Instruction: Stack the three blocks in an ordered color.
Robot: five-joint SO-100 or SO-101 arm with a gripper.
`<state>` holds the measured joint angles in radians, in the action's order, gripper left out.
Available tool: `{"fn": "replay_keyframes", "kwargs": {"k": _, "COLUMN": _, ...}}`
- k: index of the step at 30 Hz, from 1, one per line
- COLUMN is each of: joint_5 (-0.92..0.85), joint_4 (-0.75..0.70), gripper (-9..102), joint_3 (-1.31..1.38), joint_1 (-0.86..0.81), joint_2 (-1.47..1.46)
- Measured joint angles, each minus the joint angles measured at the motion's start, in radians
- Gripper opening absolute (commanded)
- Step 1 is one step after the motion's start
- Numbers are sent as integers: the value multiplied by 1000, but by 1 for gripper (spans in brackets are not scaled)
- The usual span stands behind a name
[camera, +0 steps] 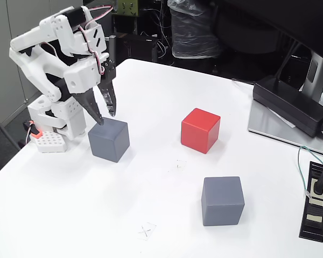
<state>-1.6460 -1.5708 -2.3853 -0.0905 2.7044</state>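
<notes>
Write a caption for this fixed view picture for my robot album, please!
Robot gripper hovers open at a grey block; red block and second grey block wait apart.

Two grey blocks, near left (109,140) and nearest right (222,200); one red block (200,130); one black power adapter (290,105) far right.

White table (151,204) with three blocks (200,129)
</notes>
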Motion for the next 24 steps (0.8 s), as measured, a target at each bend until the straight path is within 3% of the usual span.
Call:
{"fn": "replay_keyframes", "kwargs": {"k": 14, "joint_5": 0, "joint_4": -9, "gripper": 38, "joint_3": 41, "joint_1": 5, "joint_2": -207}}
{"fn": "replay_keyframes", "kwargs": {"k": 24, "joint_5": -58, "joint_4": -9, "gripper": 39, "joint_3": 41, "joint_1": -5, "joint_2": -215}}
